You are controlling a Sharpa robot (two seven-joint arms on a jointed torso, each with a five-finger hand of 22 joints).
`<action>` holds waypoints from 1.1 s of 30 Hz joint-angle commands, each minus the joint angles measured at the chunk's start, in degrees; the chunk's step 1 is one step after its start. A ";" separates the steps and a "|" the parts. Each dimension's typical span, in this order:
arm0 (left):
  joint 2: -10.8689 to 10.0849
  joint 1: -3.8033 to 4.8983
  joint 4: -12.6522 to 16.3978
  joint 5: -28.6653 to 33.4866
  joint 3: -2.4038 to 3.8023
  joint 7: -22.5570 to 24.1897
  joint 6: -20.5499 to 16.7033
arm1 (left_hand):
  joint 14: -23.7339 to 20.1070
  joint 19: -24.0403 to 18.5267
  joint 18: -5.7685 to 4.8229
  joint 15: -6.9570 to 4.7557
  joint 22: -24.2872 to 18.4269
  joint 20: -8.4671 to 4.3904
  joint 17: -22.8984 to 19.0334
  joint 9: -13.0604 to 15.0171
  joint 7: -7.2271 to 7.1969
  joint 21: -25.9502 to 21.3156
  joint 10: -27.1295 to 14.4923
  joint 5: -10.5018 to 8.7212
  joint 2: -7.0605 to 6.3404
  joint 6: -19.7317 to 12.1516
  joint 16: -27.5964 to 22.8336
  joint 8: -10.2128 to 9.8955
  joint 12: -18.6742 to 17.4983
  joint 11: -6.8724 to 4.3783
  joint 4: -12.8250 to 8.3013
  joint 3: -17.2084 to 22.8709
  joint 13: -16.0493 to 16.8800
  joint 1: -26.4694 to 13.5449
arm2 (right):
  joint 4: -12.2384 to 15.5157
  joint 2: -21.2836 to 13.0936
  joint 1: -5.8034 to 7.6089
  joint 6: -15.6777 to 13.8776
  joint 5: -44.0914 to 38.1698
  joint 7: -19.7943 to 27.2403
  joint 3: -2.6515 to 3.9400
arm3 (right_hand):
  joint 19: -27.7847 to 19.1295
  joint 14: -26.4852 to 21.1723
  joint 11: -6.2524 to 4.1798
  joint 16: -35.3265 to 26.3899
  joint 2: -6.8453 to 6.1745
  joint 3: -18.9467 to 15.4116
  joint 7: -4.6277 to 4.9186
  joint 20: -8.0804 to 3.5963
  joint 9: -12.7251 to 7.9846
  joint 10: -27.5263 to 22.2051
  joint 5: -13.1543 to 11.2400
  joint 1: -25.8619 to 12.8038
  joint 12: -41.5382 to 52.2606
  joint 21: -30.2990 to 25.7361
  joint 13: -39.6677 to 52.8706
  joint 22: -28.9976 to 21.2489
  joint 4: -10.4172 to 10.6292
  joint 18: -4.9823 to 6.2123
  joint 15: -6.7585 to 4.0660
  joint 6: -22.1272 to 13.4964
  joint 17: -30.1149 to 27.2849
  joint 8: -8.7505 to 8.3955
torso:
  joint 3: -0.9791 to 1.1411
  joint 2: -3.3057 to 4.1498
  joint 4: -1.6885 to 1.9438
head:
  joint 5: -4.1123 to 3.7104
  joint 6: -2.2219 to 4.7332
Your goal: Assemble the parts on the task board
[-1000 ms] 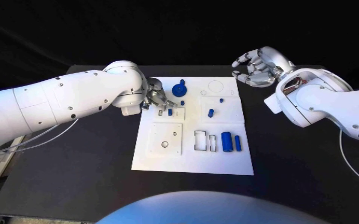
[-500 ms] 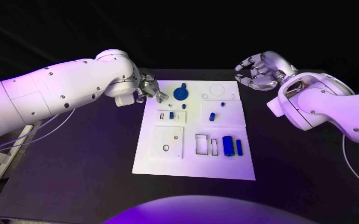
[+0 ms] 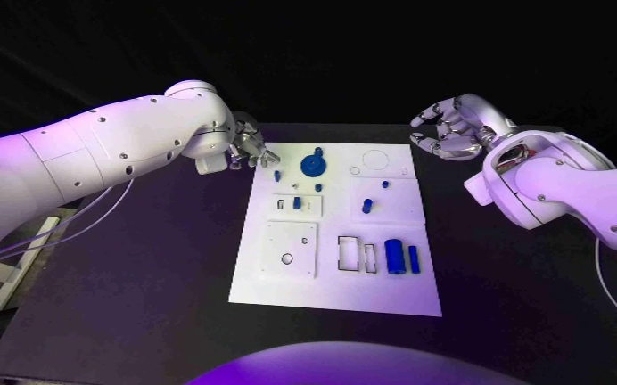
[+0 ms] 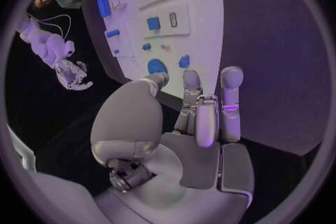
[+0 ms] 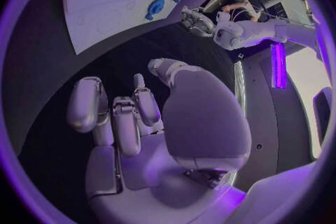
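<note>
- The task board (image 3: 337, 225), a flat white matt plate, lies in the middle of the black table (image 3: 142, 305), between the two hands. Its surface is cut with rectangular and round recesses.
- The parts are small glossy blue pieces. A round disc with a knob (image 3: 313, 165) sits just beyond the left fingertips. Two short cylinders (image 3: 401, 257) lie side by side at the near right. Small pegs (image 3: 366, 206) stand near the middle.
- The left hand (image 3: 248, 148) has drawn back within the last second: it was over the small slots by the disc and now hangs off the board's far left corner. From the left wrist view its fingers (image 4: 232, 102) are partly curled and slightly apart, holding nothing I can see.
- I judge that a placement there is finished, or was given up, and that the hand is free for the next part.
- The right hand (image 3: 454, 128) has barely moved, off the board's far right corner. Its silver fingers (image 5: 88, 103) are loosely curled and apart, empty.
</note>
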 commanded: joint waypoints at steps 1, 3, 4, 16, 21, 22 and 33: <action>0.98 0.08 -1.29 -1.22 -0.15 1.53 1.63 | 4.12 -0.39 0.18 0.43 -0.08 0.20 8.64 -0.01 0.19 -0.35 -0.26 -0.17 -0.13 -0.23 -0.22 -0.06 -0.29 -0.07 0.12 0.04 -0.02 -0.02 | -0.08 0.03 -0.03 0.37 -1.13 -0.41 0.00 | 0.06 5.36 -0.05 -0.26 -0.05 0.18 0.11 -0.26 0.06 -0.25 0.29 -0.03 -0.28 -0.17 -0.05 1.07 -0.26 0.46 -0.37 -0.42 13.39 0.17 | -0.01 -0.01 -0.12 | 0.10 -0.29; 1.54 0.06 -2.08 -1.23 -0.42 1.65 1.51 | 4.14 -0.34 0.17 0.49 0.03 0.28 8.74 0.02 0.22 -0.32 -0.16 -0.56 0.00 -0.16 -0.18 0.03 -0.13 -0.03 0.15 -0.13 0.11 -0.40 | -0.09 0.01 -0.03 0.39 -1.14 -0.43 0.00 | 0.06 5.36 -0.05 -0.26 -0.05 0.18 0.11 -0.26 0.06 -0.25 0.29 -0.03 -0.28 -0.17 -0.05 1.07 -0.26 0.46 -0.37 -0.42 13.39 0.17 | -0.03 0.00 -0.16 | 0.06 -0.34; 1.85 0.05 -2.50 -1.22 -0.56 1.72 1.45 | 4.14 -0.33 0.19 0.52 0.04 0.33 8.75 0.04 0.23 -0.36 -0.10 -0.85 0.06 -0.12 -0.17 0.09 -0.04 -0.01 0.16 -0.32 0.13 -0.74 | -0.09 0.01 -0.02 0.39 -1.15 -0.43 0.00 | 0.06 5.36 -0.05 -0.26 -0.05 0.18 0.11 -0.26 0.06 -0.25 0.29 -0.03 -0.28 -0.17 -0.05 1.07 -0.26 0.46 -0.37 -0.42 13.39 0.17 | -0.01 0.00 -0.15 | 0.04 -0.39; 4.44 -0.11 -5.71 -1.35 -1.38 2.13 2.37 | 4.11 -0.32 0.24 0.58 0.14 0.47 8.71 0.15 0.21 -0.53 -0.12 -2.06 0.21 0.16 -0.15 0.46 0.13 0.02 0.17 -1.18 -0.10 -2.12 | -0.13 0.14 -0.02 0.30 -1.05 -0.33 0.01 | -0.09 5.29 -0.04 -0.36 -0.08 0.20 0.11 -0.25 0.07 -0.35 0.43 -0.17 -0.38 -0.51 -0.18 0.88 -0.24 0.54 -0.37 -0.43 13.16 0.19 | 0.05 -0.02 -0.12 | -0.03 -0.79; 4.77 -0.18 -6.30 -1.35 -1.45 1.99 3.48 | 4.12 -0.32 0.24 0.58 0.14 0.48 8.76 0.16 0.21 -0.54 -0.16 -2.09 0.19 0.16 -0.13 0.48 0.09 0.02 0.17 -1.23 -0.17 -2.17 | -0.13 0.22 -0.02 0.28 -1.02 -0.28 0.01 | -0.12 5.28 -0.04 -0.38 -0.08 0.20 0.11 -0.25 0.07 -0.38 0.44 -0.18 -0.40 -0.58 -0.23 0.84 -0.24 0.55 -0.37 -0.44 13.11 0.19 | 0.03 -0.06 -0.15 | 0.06 -1.01; 4.81 -0.21 -6.39 -1.35 -1.45 1.97 3.72 | 4.13 -0.31 0.24 0.58 0.15 0.48 8.79 0.16 0.21 -0.53 -0.20 -2.10 0.19 0.16 -0.12 0.48 0.05 0.02 0.16 -1.25 -0.25 -2.18 | -0.13 0.23 -0.02 0.26 -1.02 -0.27 0.01 | -0.12 5.28 -0.04 -0.38 -0.08 0.20 0.11 -0.25 0.07 -0.38 0.44 -0.18 -0.40 -0.58 -0.23 0.84 -0.24 0.55 -0.37 -0.44 13.11 0.19 | 0.02 -0.06 -0.15 | 0.06 -1.01; 5.75 -0.50 -7.63 -1.30 -1.71 1.83 5.76 | 4.11 -0.41 0.28 0.55 0.12 0.50 8.78 0.22 0.08 -0.70 -0.33 -1.79 0.55 0.12 -0.11 0.62 0.09 -0.07 -0.04 -1.03 -0.34 -1.52 | -0.03 0.29 -0.02 0.20 -0.98 -0.18 0.01 | -0.28 5.17 -0.02 -0.53 -0.14 0.18 0.12 -0.24 0.07 -0.39 0.46 -0.35 -0.41 -0.94 -0.22 0.64 -0.22 0.63 -0.35 -0.46 12.74 0.19 | 0.00 -0.10 -0.15 | 0.08 -1.17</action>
